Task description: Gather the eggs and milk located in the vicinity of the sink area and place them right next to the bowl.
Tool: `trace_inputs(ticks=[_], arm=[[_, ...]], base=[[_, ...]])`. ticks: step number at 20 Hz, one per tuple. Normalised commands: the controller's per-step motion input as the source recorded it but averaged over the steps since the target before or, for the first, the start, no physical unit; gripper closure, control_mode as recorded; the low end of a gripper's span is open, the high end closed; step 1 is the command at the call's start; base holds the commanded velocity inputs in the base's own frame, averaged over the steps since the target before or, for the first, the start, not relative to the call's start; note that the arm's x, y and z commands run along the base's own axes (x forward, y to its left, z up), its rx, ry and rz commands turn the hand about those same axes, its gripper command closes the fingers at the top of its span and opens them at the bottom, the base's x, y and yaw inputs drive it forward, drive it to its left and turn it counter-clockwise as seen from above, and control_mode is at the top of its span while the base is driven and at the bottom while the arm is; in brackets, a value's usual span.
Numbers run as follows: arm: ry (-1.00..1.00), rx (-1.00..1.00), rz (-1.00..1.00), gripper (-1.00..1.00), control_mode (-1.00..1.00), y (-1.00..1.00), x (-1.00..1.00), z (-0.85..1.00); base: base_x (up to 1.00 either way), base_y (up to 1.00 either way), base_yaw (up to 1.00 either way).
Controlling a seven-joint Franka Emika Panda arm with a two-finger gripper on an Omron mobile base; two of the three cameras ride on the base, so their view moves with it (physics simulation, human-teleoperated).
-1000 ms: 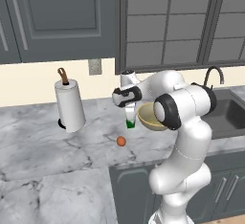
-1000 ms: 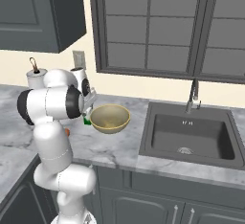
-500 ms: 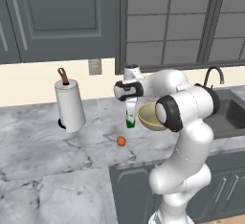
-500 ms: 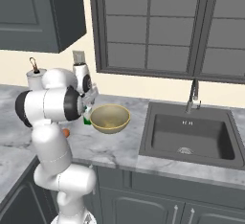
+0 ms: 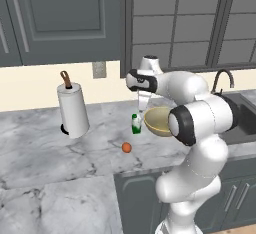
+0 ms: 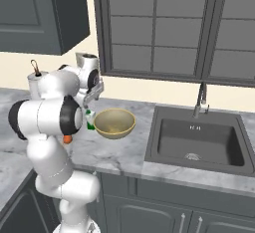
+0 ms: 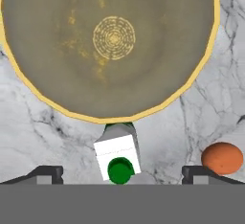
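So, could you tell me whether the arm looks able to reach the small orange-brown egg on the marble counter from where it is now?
Probably yes. The small orange-brown egg lies in the open just beside the white milk carton, below the open tool, with nothing over it.

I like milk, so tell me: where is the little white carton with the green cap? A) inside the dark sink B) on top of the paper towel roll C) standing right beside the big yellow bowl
C: the little white carton with the green cap stands upright on the marble counter, right beside the big yellow bowl.
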Motion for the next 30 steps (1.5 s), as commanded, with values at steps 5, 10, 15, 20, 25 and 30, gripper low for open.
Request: trace_inputs(ticks=[5,10,15,20,25,30], arm=[[-0.27,0.00,0.00,-1.00,-1.00,0.00,-0.89,0.36],[-0.40,0.00,0.00,-1.00,-1.00,0.00,-0.97,0.22],[-0.21,0.04,0.07,-1.00,-1.00,0.09,-1.00,0.00],[-0.05,0.01,-0.01,-1.00,-1.00,0.53,-0.76,0.00],[0.03,0.00,-0.09,-1.00,-1.00,0.37,-0.28,-0.07],[0.05,0.00,-0.15,-1.00,-1.00,0.16,-0.03,-0.03]], base=[[0.00,0.00,0.00],[0.00,0.00,0.00],[0.00,0.00,0.00],[0.00,0.00,0.00],[0.00,0.00,0.00],[0.00,0.00,0.00]])
